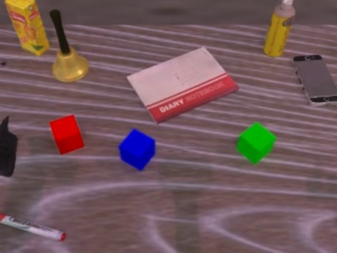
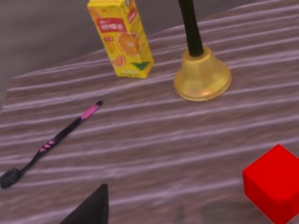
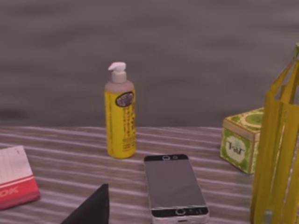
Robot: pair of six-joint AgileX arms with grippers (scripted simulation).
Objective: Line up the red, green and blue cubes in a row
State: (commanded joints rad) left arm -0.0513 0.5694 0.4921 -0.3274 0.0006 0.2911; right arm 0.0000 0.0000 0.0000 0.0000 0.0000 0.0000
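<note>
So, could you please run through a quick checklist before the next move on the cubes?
1. All three cubes in view: ok; red cube, blue cube, green cube.
2. Cubes already in an even row: not ok; green sits well apart.
3. Cubes free of clutter: ok; notebook lies behind them, untouched.
4. Left gripper near red cube: ok, at the table's left edge.
5. Left fingers open: cannot tell.
6. Right gripper position: cannot tell; absent from top view.
</note>
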